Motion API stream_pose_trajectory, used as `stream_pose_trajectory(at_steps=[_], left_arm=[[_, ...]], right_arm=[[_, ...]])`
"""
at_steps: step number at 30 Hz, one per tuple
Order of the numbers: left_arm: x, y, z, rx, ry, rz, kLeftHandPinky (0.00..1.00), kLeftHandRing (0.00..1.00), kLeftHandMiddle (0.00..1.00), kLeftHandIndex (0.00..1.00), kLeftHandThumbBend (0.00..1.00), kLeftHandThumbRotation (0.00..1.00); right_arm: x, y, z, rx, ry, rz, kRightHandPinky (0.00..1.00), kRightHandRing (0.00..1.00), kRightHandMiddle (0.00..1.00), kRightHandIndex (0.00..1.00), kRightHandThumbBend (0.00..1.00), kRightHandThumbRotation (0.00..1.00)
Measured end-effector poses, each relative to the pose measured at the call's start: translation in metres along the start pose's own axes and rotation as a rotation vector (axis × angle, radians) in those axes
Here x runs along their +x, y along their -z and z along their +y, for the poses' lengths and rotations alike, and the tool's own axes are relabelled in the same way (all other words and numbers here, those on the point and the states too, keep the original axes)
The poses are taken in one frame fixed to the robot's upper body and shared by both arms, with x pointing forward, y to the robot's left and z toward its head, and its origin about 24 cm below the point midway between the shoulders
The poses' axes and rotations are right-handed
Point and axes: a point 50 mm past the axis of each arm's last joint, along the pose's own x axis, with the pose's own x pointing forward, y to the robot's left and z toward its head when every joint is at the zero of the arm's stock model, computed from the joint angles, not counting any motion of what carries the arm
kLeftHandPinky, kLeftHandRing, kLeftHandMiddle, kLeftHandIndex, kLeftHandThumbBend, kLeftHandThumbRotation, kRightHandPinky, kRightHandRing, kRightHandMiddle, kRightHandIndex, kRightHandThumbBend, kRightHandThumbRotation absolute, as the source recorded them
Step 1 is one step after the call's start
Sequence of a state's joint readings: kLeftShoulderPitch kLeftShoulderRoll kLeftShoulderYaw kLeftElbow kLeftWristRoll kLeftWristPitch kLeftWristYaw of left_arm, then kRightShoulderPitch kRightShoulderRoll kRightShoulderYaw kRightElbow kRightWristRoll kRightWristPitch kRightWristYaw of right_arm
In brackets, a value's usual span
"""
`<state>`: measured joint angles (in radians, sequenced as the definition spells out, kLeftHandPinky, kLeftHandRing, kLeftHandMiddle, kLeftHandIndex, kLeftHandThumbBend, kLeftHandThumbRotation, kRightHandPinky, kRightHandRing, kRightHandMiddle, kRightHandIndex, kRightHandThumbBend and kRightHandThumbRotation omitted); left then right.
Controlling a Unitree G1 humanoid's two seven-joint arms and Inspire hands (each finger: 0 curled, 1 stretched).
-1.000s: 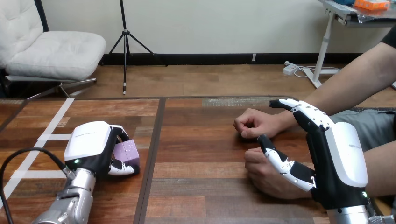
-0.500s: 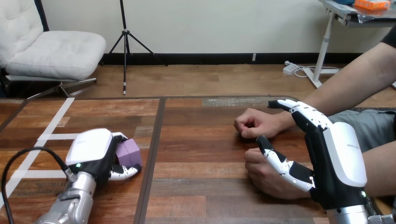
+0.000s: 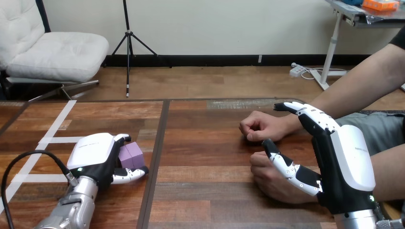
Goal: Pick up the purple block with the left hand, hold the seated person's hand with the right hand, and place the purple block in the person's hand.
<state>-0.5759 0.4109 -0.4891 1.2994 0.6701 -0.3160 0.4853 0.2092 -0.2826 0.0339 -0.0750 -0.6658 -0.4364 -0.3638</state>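
Cupping the purple block [image 3: 132, 155], the left hand [image 3: 93, 155] sat toward 8 o'clock on the table [image 3: 205, 143]. Its fingers curled over the block's far side and its thumb hooked along the near side, so the block lay at the palm's 3 o'clock, apparently resting on the wood. The block looked small, rigid and light, with flat matte faces unlikely to slip. Two opposite faces seemed the best place to pinch, leaving the others free for the handover. At 4 o'clock the right hand [image 3: 346, 164] stood spread, fingers straight, thumb reaching toward 9 o'clock over the person's nearer hand [image 3: 267, 183], not closed round it. The person's farther hand [image 3: 262, 126] rested as a fist near 3 o'clock.
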Motion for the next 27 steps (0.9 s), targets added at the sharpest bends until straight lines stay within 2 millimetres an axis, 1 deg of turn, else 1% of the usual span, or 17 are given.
stream_pose_trajectory(at_steps=[9,19,25,27], left_arm=[[0.0008,-0.0005,0.0008,0.001,0.004,-0.001,0.64,0.76,0.85,0.86,0.73,0.64],[0.0008,-0.0004,0.0008,0.001,0.004,-0.001,0.63,0.76,0.84,0.86,0.72,0.65],[0.0009,-0.0005,0.0009,0.000,0.001,-0.001,0.61,0.73,0.81,0.84,0.69,0.63],[0.0008,-0.0007,0.0011,-0.001,-0.003,-0.003,0.59,0.71,0.78,0.81,0.68,0.60]], right_arm=[[0.0000,0.0003,0.0000,-0.002,0.000,0.003,0.82,0.84,0.81,0.76,0.44,0.48],[0.0000,0.0006,0.0000,-0.003,0.000,0.006,0.82,0.84,0.81,0.77,0.43,0.48],[0.0000,0.0006,0.0000,-0.003,-0.001,0.006,0.82,0.84,0.81,0.77,0.43,0.47],[0.0000,0.0006,0.0000,-0.003,-0.001,0.006,0.82,0.84,0.81,0.77,0.43,0.47]])
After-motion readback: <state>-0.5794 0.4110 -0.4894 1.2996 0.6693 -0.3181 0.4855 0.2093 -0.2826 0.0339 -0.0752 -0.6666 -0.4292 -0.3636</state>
